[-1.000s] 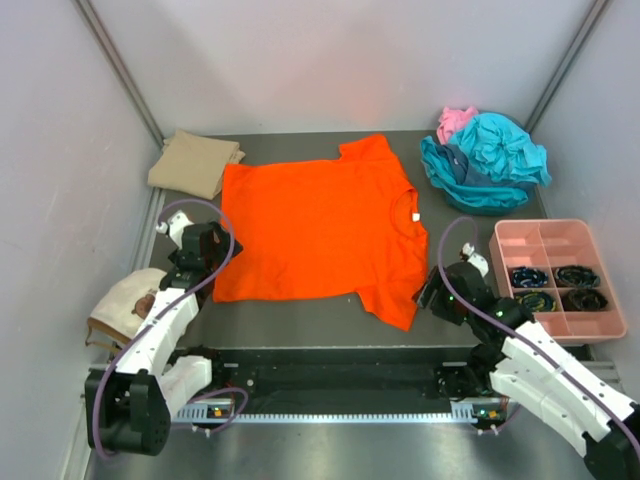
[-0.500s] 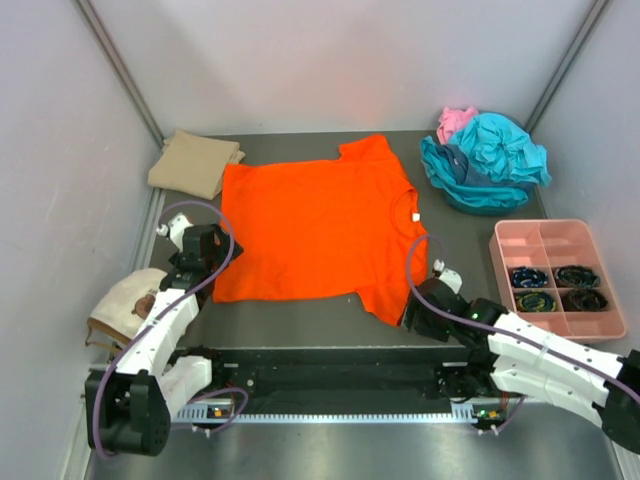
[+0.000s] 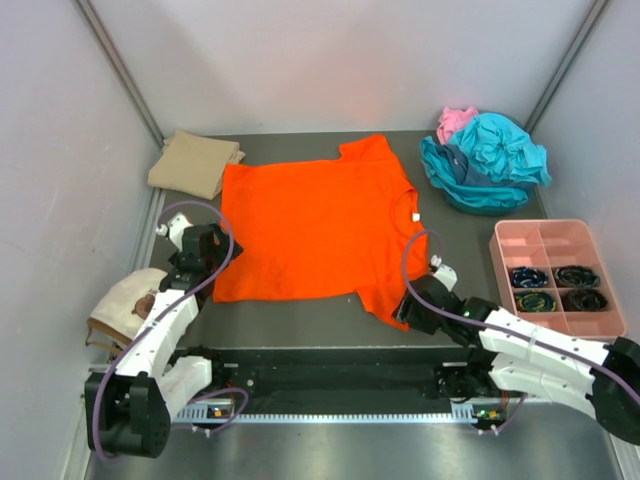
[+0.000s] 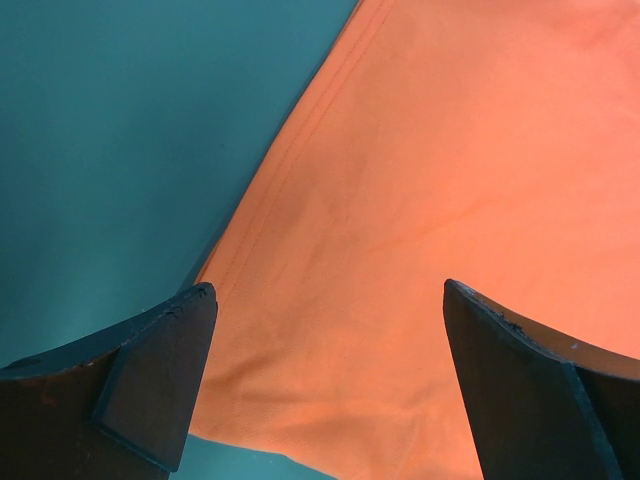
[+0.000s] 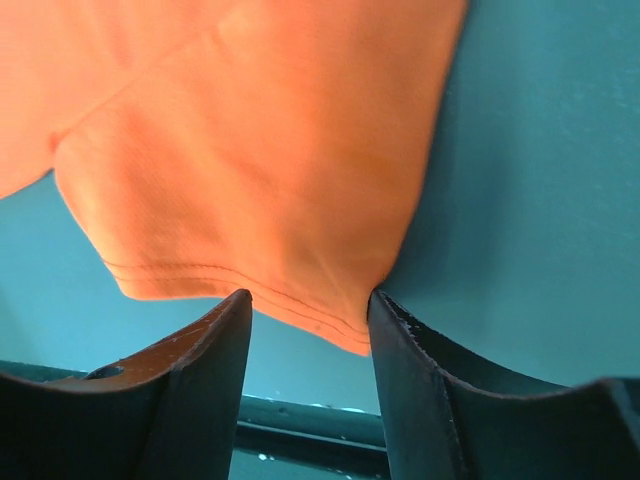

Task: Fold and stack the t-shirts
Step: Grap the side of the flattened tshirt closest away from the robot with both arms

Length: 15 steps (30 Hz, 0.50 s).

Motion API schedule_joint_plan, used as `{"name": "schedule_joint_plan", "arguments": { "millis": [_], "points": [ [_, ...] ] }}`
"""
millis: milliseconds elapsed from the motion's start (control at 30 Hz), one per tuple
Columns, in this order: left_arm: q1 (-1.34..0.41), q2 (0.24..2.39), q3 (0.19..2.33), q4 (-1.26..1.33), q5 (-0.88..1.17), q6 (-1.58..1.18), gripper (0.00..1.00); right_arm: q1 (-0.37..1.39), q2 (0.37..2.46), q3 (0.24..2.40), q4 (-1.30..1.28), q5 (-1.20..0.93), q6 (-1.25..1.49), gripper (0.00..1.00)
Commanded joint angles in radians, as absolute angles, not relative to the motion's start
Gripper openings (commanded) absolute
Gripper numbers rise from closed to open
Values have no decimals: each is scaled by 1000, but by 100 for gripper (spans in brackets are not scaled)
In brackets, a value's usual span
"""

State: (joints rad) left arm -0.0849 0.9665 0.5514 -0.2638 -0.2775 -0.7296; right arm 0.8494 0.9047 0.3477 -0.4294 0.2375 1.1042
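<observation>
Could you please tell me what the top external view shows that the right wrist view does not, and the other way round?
Only the top external view shows the folded tan shirt at the far left, the teal shirts and pink shirt heaped at the far right, and the pink tray. Only the right wrist view shows the right gripper close up, its fingers apart on either side of the sleeve's stitched hem. Both show the orange shirt lying on the table.

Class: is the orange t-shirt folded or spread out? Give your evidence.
Spread out. The orange t-shirt lies flat with its whole outline showing: both sleeves, neckline and bottom hem. No part is turned over onto another.
</observation>
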Motion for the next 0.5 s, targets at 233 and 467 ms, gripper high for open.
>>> {"name": "schedule_joint_plan", "arguments": {
  "millis": [233, 467],
  "points": [
    [-84, 957, 525, -247, -282, -723, 99, 894, 948, 316, -512, 206, 1132, 49],
    [-84, 968, 514, -229, -272, -729, 99, 913, 865, 305, -613, 219, 1163, 49]
  ]
}}
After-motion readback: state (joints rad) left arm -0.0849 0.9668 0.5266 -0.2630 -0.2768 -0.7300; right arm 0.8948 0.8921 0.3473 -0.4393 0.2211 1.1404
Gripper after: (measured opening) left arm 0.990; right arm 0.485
